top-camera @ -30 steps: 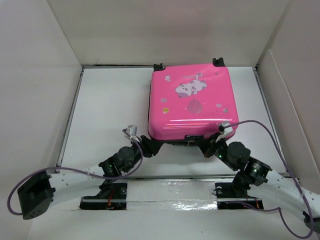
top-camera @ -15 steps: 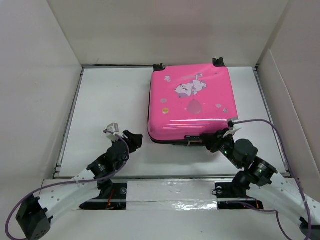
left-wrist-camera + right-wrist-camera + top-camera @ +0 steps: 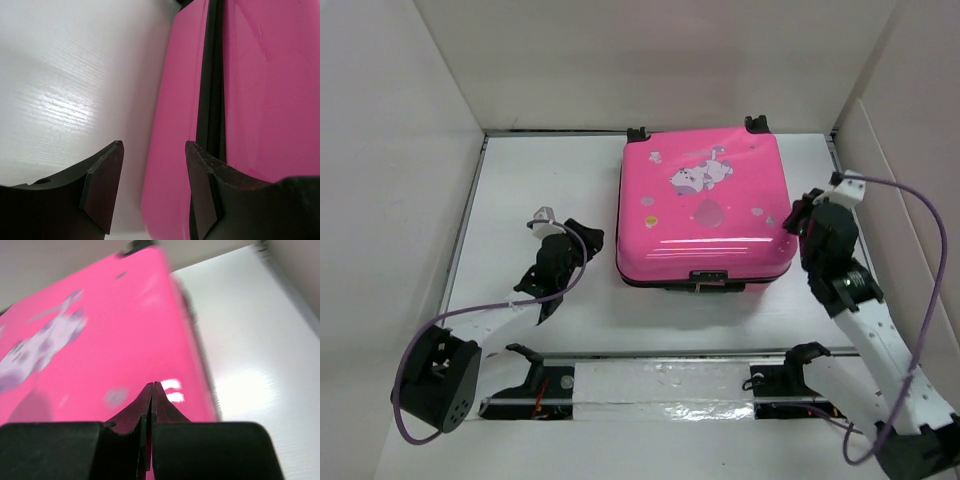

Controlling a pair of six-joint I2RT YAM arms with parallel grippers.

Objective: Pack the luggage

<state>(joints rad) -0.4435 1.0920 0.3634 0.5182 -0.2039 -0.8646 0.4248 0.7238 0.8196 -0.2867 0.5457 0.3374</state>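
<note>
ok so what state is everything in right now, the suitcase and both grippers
pink suitcase: closed, lying flat on the table, cartoon print facing up
left gripper: open, empty, beside the suitcase's left side
right gripper: shut, holding nothing, at the suitcase's right edge

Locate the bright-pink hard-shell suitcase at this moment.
Top view: the suitcase lies flat, right of table centre near the back wall, between the left gripper and right gripper.

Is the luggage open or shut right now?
Shut: the luggage lies flat, both pink shells meeting along the black zipper trim. Whether it is zipped, cannot tell.
</note>
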